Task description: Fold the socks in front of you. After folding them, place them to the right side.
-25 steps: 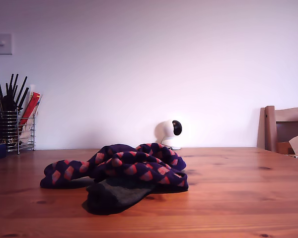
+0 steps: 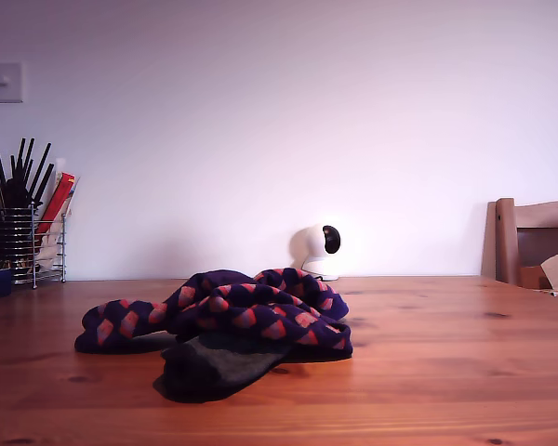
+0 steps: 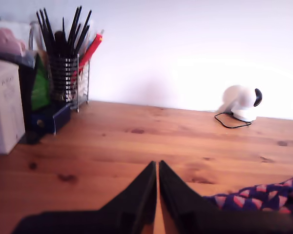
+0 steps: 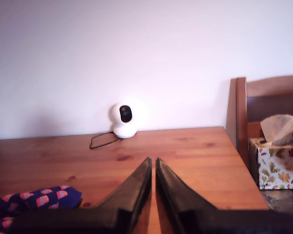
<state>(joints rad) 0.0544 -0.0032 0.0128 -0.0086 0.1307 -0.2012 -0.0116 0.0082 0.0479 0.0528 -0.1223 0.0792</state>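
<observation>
Socks (image 2: 219, 325) lie in one tangled heap near the middle of the table (image 2: 446, 372), exactly as they lay half a second ago: two navy ones with red-pink diamonds draped over a plain dark grey one (image 2: 209, 367) that pokes out toward the camera. Nothing has shifted, so I judge the folding not yet begun. My first gripper (image 3: 157, 168) has its jaws pressed together on nothing, hovering above bare wood with the patterned heap (image 3: 256, 197) just beside it; my second gripper (image 4: 153, 163) is likewise closed and empty, the heap's edge (image 4: 36, 200) off to one side. Neither arm shows in the exterior view.
</observation>
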